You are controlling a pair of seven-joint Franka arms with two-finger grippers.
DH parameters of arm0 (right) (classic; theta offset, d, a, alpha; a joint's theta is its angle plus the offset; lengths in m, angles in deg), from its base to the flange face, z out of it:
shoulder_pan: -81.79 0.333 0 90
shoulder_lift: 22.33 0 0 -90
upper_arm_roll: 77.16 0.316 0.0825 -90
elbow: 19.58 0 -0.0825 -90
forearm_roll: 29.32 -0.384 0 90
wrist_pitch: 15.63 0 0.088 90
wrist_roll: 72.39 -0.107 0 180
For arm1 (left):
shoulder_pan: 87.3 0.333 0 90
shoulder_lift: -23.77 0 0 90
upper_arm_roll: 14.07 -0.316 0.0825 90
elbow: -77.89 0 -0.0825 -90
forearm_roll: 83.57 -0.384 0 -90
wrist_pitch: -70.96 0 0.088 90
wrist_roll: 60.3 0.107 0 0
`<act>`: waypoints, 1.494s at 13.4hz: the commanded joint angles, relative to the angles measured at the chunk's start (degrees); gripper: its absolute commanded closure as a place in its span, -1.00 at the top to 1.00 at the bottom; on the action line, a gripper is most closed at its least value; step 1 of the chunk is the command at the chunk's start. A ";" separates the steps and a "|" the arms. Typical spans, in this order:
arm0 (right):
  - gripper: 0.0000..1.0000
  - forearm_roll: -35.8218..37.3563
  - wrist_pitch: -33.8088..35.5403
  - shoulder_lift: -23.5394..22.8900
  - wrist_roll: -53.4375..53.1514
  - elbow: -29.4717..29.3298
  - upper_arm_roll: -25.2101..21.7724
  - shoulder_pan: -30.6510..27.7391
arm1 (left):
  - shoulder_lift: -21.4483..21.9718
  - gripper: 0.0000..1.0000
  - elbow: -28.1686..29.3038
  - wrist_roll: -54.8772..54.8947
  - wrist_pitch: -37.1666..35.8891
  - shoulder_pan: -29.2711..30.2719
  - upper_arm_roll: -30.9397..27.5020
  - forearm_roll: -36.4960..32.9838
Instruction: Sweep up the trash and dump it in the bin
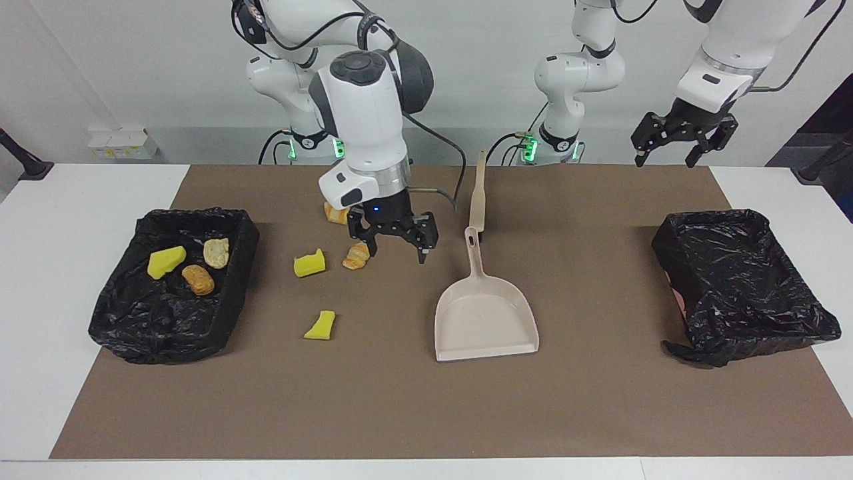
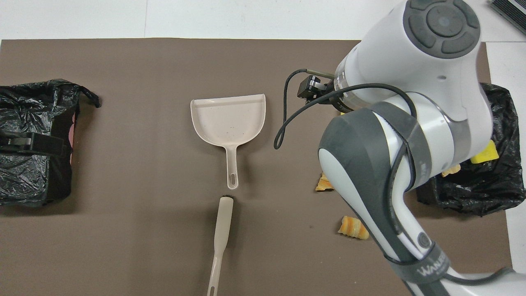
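At the right arm's end of the worktop [image 1: 40, 220], a lined bin [image 1: 120, 333] already holds three bits of trash: a yellow chunk [image 1: 166, 261] and two bread pieces [image 1: 216, 253]. Four bits lie loose on the mat [image 1: 400, 413] beside that bin: two yellow chunks [image 1: 310, 264], one farther from the robots [image 1: 320, 325], and two croissants [image 1: 357, 256], the second [image 1: 336, 213] nearest the robots.

The right end effector [image 1: 393, 245] hangs empty with fingers apart, over the mat between the dustpan and the farther yellow chunk. The dustpan [image 1: 484, 320] lies flat mid-mat, its handle pointing toward the robots, with the brush [image 1: 477, 195] in line just past the handle tip. A second bin [image 1: 740, 293] sits empty at the left arm's end, where the left end effector [image 1: 684, 142] waits high, fingers also apart.

The step in hand looks like fetching a tool. To do it well, I would grip the brush along its handle, keep its bristles low, and sweep the loose bits together toward the pan's open lip, so none scatter.
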 commanded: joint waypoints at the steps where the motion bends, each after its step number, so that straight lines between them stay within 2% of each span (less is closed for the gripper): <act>1: 1.00 -0.68 0.34 6.63 0.34 9.26 0.53 1.40 | 0.48 1.00 -0.27 0.09 -1.04 -0.03 0.77 -0.27; 4: 1.00 -1.29 -2.89 15.16 -0.71 23.22 0.79 4.82 | 0.48 1.00 -0.27 -0.09 -1.21 -0.13 1.04 -0.27; 5: 1.00 -1.64 -5.35 17.97 -2.80 28.23 0.88 6.57 | 0.22 1.00 -0.44 -0.26 1.40 -0.21 1.13 -0.27; 7: 1.00 -1.82 -7.91 20.71 -8.59 35.10 0.88 11.48 | -0.48 1.00 1.04 -0.44 9.83 -0.39 1.30 -0.18; 10: 1.00 -2.17 -12.64 20.28 -16.08 38.81 0.96 17.21 | -5.57 1.00 1.49 -2.44 16.17 -6.08 1.30 0.17; 11: 1.00 -3.13 -15.45 20.02 -16.79 40.30 0.88 19.05 | -8.72 1.00 0.71 -5.07 17.59 -8.19 1.30 0.17; 13: 1.00 -4.11 -20.64 17.66 -20.12 41.37 0.88 22.13 | -13.48 1.00 0.61 -7.99 23.11 -10.14 1.39 0.52; 15: 1.00 -4.20 -23.90 15.29 -22.33 41.37 0.97 24.50 | -17.78 1.00 0.61 -8.61 24.63 -14.17 1.30 0.52; 17: 1.00 -4.20 -26.28 12.65 -26.97 41.37 0.88 28.01 | -22.79 1.00 -0.61 -15.42 26.46 -19.61 1.30 0.35; 18: 1.00 -4.20 -27.68 10.98 -29.17 41.37 0.88 30.12 | -23.42 1.00 -0.18 -18.08 29.00 -20.34 1.30 0.52; 20: 1.00 -4.20 -31.11 8.60 -31.38 41.46 0.88 32.68 | -23.69 1.00 4.19 -18.89 31.65 -22.52 1.30 0.61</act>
